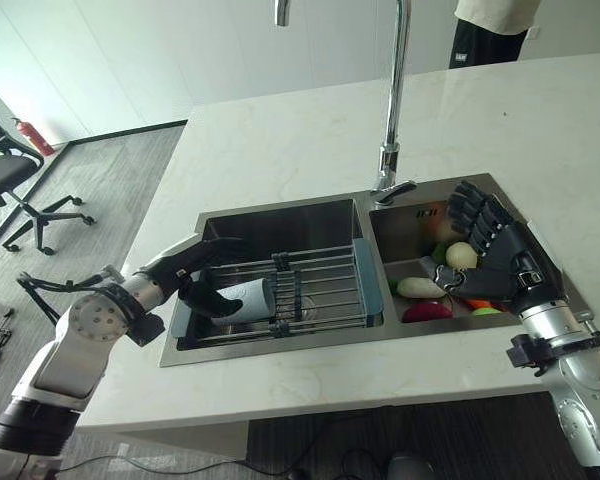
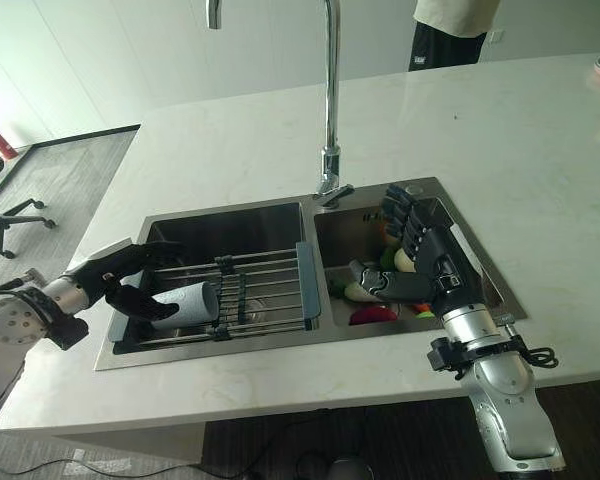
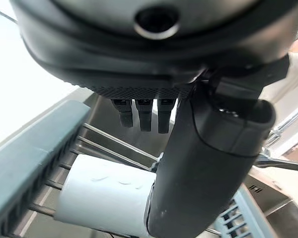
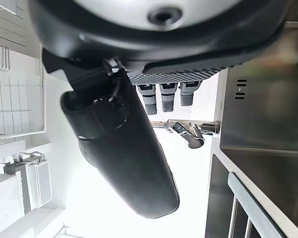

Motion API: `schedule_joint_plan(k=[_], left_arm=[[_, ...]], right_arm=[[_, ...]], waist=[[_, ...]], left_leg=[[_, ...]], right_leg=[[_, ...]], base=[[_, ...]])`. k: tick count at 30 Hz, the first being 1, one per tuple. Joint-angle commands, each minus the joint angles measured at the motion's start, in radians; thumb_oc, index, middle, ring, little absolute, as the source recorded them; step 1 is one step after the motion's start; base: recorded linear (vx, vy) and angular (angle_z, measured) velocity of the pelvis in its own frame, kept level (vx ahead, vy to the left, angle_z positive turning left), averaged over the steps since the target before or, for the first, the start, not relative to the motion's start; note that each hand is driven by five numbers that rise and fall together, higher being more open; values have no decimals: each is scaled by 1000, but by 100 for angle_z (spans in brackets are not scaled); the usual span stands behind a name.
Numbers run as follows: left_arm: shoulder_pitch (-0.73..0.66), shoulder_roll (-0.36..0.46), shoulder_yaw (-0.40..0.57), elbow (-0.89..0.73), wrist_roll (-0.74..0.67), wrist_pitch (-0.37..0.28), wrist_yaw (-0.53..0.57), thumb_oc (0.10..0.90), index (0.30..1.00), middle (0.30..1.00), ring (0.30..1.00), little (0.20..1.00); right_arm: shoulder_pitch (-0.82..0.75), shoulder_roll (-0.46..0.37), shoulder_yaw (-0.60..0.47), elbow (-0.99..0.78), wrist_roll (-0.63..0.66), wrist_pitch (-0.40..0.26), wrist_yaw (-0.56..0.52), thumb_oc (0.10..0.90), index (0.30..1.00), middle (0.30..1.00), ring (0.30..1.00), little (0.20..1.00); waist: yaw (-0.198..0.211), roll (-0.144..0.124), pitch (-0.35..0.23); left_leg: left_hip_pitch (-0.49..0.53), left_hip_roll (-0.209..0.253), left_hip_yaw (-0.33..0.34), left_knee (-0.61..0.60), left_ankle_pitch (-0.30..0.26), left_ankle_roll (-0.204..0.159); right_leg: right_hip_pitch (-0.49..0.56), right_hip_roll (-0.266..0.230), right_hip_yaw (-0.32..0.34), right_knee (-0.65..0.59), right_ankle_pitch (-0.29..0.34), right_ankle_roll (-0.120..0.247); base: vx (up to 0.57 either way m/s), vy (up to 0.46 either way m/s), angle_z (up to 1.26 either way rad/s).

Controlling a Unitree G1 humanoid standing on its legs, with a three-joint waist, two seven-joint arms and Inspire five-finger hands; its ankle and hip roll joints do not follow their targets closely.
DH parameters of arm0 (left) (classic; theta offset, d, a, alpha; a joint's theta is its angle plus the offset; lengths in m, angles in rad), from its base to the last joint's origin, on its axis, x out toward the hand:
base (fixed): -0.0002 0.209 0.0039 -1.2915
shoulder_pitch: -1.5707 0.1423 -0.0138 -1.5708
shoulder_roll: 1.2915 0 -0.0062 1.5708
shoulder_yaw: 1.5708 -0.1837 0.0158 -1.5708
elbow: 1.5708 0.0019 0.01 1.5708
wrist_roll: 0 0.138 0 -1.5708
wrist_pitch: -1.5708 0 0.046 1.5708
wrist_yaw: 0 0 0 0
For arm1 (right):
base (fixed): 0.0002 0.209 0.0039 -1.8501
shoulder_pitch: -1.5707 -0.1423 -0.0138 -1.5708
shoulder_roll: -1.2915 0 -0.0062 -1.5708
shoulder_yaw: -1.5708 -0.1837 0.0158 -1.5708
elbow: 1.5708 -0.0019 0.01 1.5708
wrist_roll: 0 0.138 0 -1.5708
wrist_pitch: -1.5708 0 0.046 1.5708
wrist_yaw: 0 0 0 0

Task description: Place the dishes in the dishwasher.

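Left robot hand (image 1: pixel 195 268) nearer: fingers and thumb nearly fully open round pale cup (image 1: pixel 242 297) at its 3 o'clock, not clamped. Cup's long axis lay 9-to-3 on rack (image 1: pixel 320 290). Right robot hand (image 1: pixel 495 248) spread, idle.

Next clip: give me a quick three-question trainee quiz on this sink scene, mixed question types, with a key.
1. True or false: the pale blue cup lies on its side on the rack over the left basin.
2. Which robot hand is at the cup?
A. the left robot hand
B. the right robot hand
C. both
3. Fill in: the vegetables lie in the ____ basin of the sink.

Key
1. True.
2. A. Its thumb and fingers reach around the cup; the right robot hand hangs open over the other basin.
3. Right.
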Motion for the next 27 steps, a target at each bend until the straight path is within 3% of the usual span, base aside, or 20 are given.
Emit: schedule_joint_plan(k=[1, 13, 27], left_arm=[[-172, 81, 37, -27, 43, -53, 24, 800, 900, 900, 900, 900], [-240, 98, -36, 39, 108, -27, -36, 800, 900, 900, 900, 900], [-254, 127, -66, 72, 154, 37, -180, 800, 900, 900, 900, 900]], right_arm=[[-154, -31, -44, -64, 29, -105, -13, 800, 900, 900, 900, 900], [-156, -41, -43, -53, 38, -114, -15, 800, 900, 900, 900, 900], [-170, -54, -38, -46, 47, -111, -14, 800, 900, 900, 900, 900]], waist=[[-15, -13, -46], [-25, -15, -48], [-22, -10, -44]], left_leg=[[-11, 40, 40, 113, -172, -11], [-11, 32, 31, 113, -173, -5], [-7, 35, 40, 113, -173, -5]], right_leg=[[106, -6, -4, -153, -6, 92], [120, 7, 15, -153, -14, 89], [119, 5, 11, -153, -12, 92]], base=[[0, 0, 0], [0, 0, 0], [5, 2, -1]])
